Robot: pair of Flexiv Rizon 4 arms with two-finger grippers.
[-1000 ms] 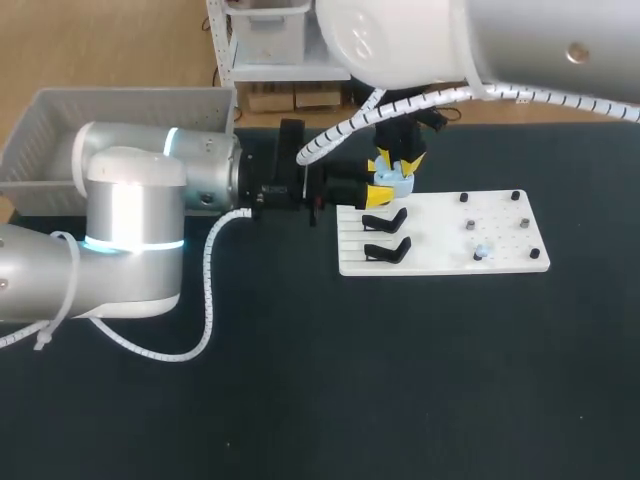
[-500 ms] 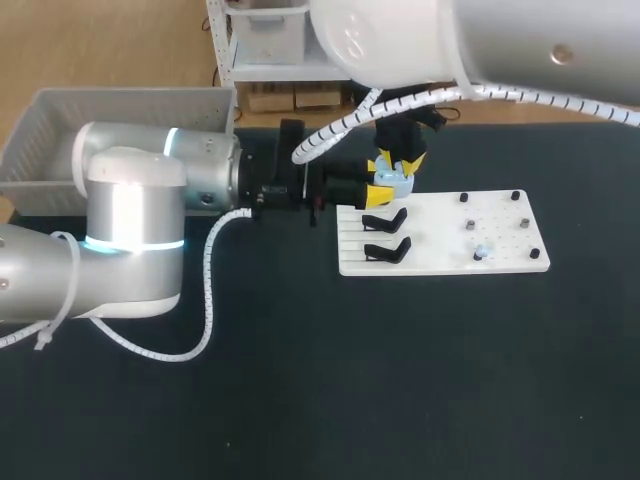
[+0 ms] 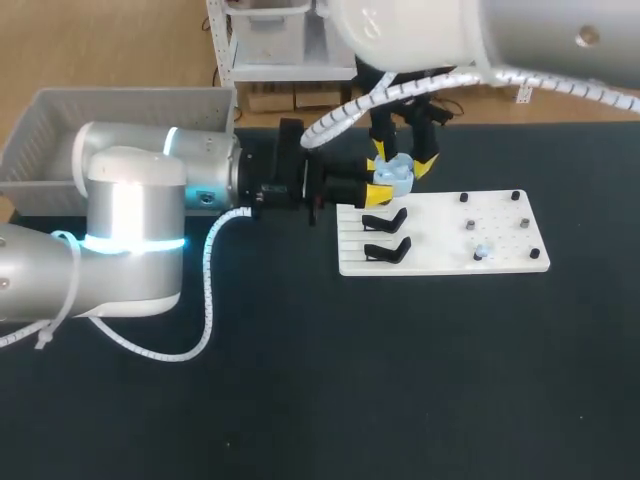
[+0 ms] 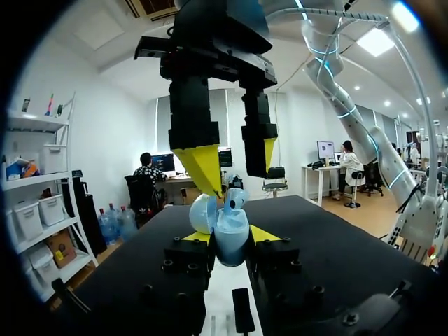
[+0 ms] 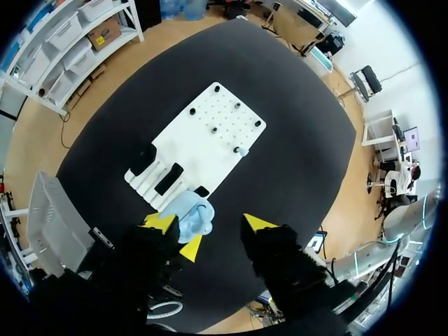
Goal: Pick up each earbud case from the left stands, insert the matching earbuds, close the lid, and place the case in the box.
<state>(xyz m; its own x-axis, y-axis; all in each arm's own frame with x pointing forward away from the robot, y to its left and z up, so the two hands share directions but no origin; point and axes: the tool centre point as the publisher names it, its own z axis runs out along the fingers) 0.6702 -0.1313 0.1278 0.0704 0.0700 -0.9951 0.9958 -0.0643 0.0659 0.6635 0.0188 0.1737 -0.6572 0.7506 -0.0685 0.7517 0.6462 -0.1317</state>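
Observation:
A light blue earbud case (image 4: pixel 229 231) stands with its lid open between the yellow tips of my left gripper (image 4: pixel 229 238), which is shut on it. A pale earbud (image 4: pixel 235 198) sticks up from the case. In the head view the case (image 3: pixel 394 175) is held at the back left corner of the white board (image 3: pixel 500 235). My right gripper (image 3: pixel 402 160) hangs just above the case with its fingers (image 4: pixel 203 168) spread and nothing between them. Another earbud (image 3: pixel 482 252) sits on the board's right part.
Two black stands (image 3: pixel 386 220) (image 3: pixel 387 249) sit on the board's left side, with small pegs (image 3: pixel 469 227) on its right. A grey bin (image 3: pixel 100 110) stands at the back left of the table, behind my left arm.
My right gripper has opened its fingers and lifted slightly off the case. My left gripper has kept still with the case.

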